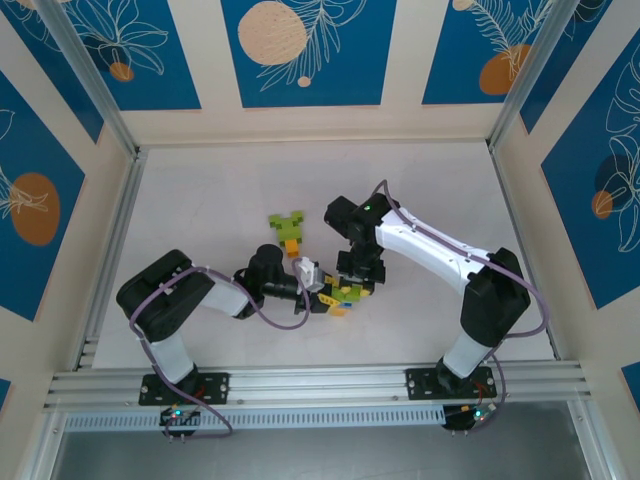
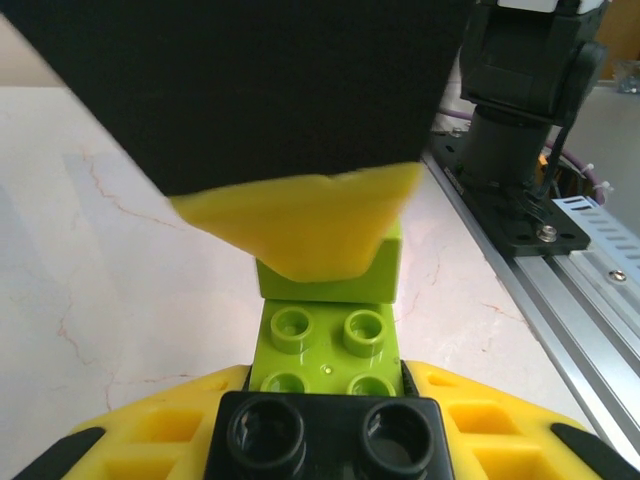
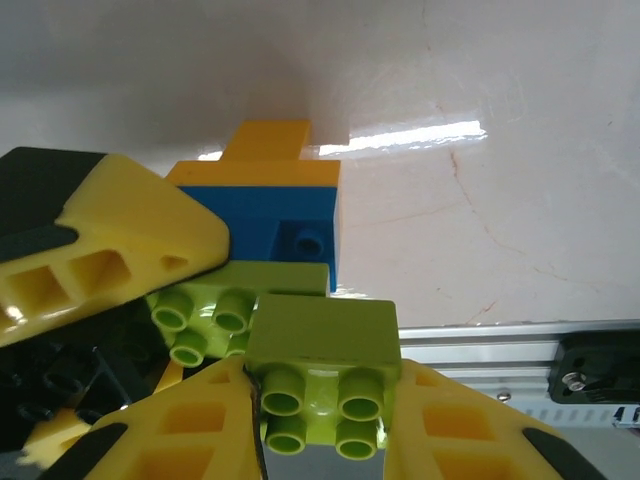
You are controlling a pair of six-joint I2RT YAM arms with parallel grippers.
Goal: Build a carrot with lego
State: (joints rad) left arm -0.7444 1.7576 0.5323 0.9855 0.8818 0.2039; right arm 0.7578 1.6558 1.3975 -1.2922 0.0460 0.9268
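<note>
Two claws of mine meet just in front of the middle of the white tabletop (image 1: 200, 190), and both are clenched. My left claw (image 2: 325, 400) is clamped on a black brick (image 2: 330, 435) and on the green brick (image 2: 325, 345) joined just ahead of it, both with their studs turned toward my wrist camera. My right claw (image 3: 320, 392) is grasping a lime block (image 3: 320, 345) between its yellow fingers (image 3: 170, 430), studs facing its camera too.

Seen from my left wrist, that lime block sits right against the far edge of the green brick, under one yellow finger of the right claw (its dark body fills the top of that view). From my right wrist, the green brick pokes out beside my left claw's yellow finger, touching the lime block's far side. Just beyond them stands a blue brick (image 3: 275, 220) with an orange brick (image 3: 265, 150) against its top; whether the orange one is pressed on or only resting there, I cannot tell.

From above, this held lego (image 1: 345, 295) is a tight knot between the two claws, near the front rail (image 1: 320, 380). It is lifted off the tabletop.

A loose bunch (image 1: 288, 230) of green and orange bricks lies further back and a little to the left, apart from both claws.
</note>
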